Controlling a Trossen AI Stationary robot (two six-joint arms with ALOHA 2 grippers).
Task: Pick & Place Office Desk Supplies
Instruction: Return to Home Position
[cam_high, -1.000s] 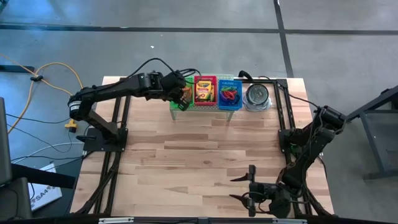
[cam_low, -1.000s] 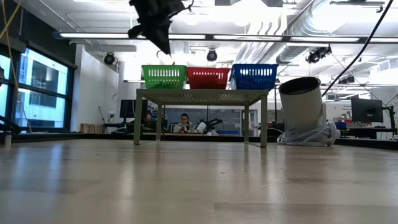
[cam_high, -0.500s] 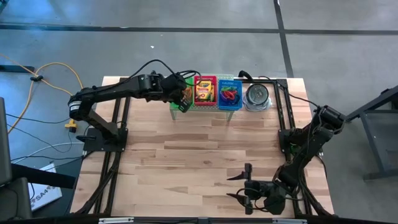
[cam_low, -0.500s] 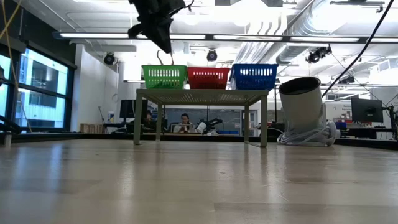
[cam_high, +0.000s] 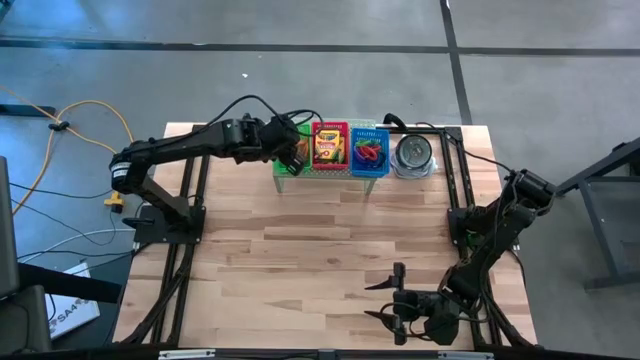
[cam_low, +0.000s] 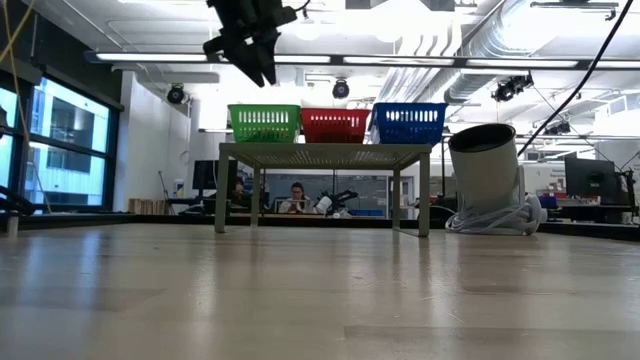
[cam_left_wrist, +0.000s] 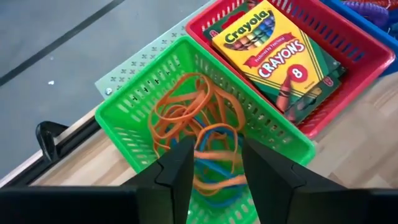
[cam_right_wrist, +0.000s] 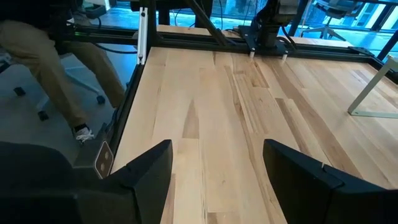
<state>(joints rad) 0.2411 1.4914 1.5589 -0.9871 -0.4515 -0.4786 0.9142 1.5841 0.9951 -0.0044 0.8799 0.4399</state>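
Left end effector (cam_left_wrist: 216, 177) above green basket (cam_left_wrist: 130, 124) on shelf (cam_low: 325, 150), fingers slightly parted, nothing held. Orange and blue rubber bands (cam_left_wrist: 196, 118) lie tangled inside green basket. Crayon box (cam_left_wrist: 273, 50) lies in red basket (cam_left_wrist: 367, 43) alongside. Right end effector (cam_right_wrist: 217, 168) well above desk (cam_high: 300, 240) near edge, fingers spread wide, empty.

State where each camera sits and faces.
High: above the table, facing straight down; both arms show.
Low: at tabletop height, facing the shelf; left gripper shows over the green basket.
Left wrist: above that basket, looking down between open fingers.
Right wrist: well above the table, facing across the table; right gripper open.
Shared: high and left wrist show the crayon box.
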